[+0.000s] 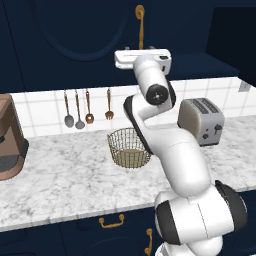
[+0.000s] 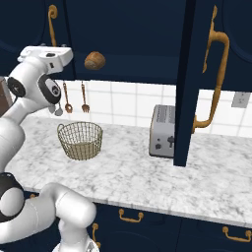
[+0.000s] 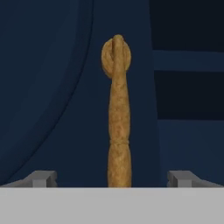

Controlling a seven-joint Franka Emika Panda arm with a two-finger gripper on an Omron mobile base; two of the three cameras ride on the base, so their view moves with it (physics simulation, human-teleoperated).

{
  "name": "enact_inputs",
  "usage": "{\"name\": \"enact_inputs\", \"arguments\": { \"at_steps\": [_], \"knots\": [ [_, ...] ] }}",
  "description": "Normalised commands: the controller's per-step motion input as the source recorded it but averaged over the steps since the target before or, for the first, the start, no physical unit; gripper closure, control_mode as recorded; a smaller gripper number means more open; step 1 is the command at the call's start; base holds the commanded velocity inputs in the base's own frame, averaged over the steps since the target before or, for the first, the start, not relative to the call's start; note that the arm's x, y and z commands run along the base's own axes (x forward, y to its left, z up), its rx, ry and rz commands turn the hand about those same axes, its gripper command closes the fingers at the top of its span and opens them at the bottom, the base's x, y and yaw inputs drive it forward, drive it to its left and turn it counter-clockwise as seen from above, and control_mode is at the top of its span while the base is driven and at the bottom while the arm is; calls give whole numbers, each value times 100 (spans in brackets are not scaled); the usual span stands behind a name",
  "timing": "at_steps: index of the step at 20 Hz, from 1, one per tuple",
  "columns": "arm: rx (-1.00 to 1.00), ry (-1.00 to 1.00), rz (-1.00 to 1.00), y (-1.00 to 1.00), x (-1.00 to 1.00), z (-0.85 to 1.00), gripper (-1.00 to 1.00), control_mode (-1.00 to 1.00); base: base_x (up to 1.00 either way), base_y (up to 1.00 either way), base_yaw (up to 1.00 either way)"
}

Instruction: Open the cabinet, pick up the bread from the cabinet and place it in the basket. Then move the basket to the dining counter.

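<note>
Brass handle [image 3: 118,113] centred between spread fingers [image 3: 41,178] (untouched), cabinet [image 3: 52,87] door

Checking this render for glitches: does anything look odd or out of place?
The right door of the cabinet stands swung open over the counter, with the bread visible inside. The basket sits upright and empty; nothing is spilled.

A glossy white robot arm [image 1: 180,165] is showing rounded, tube-like segments joined by dark charcoal bands. A round dark cap with a small pale centre is marking one joint. The boxy white hand is carrying two small grey fingertips [image 3: 41,178].
</note>
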Motion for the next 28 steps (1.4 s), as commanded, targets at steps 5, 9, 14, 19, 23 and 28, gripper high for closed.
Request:
{"name": "enact_inputs", "arguments": {
  "at_steps": [5, 9, 14, 19, 23, 28],
  "knots": [
    [0, 0, 0, 0, 48, 0, -100, -100, 0, 0, 0],
    [0, 0, 0, 0, 49, 0, 100, -100, 0, 0, 0],
    [0, 0, 0, 0, 0, 0, 100, -100, 0, 0, 0],
    [0, 0, 0, 0, -1, 0, 100, -100, 0, 0, 0],
    [0, 6, 0, 34, -30, 1, 100, -100, 0, 0, 0],
    [0, 10, 0, 78, -78, 1, 100, -100, 0, 0, 0]
  ]
}}
